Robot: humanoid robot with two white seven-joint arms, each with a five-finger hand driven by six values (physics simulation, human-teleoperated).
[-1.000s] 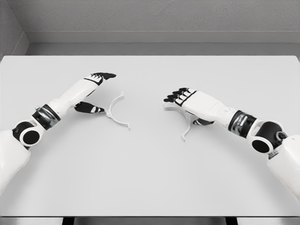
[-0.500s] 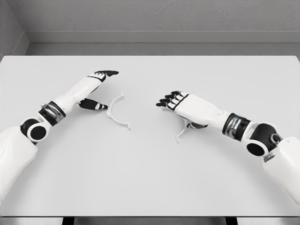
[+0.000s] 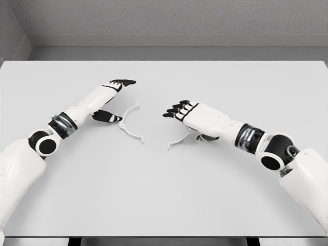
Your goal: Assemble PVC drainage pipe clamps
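Left hand (image 3: 111,98): fingers spread, thumb just beside left clamp half (image 3: 129,123), holding nothing.
Right hand (image 3: 190,115): palm down over right clamp half (image 3: 178,140); grip unclear.
Both halves: flat on worktop (image 3: 164,195).

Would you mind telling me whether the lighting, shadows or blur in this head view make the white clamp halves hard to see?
Head view: flat, even light, no glare or blur. Both clamp halves are white on a pale table, so contrast is low. The left clamp half shows only a faint shadow. The right clamp half is partly hidden under the right hand. The dark fingertips of the left hand stand out clearly.
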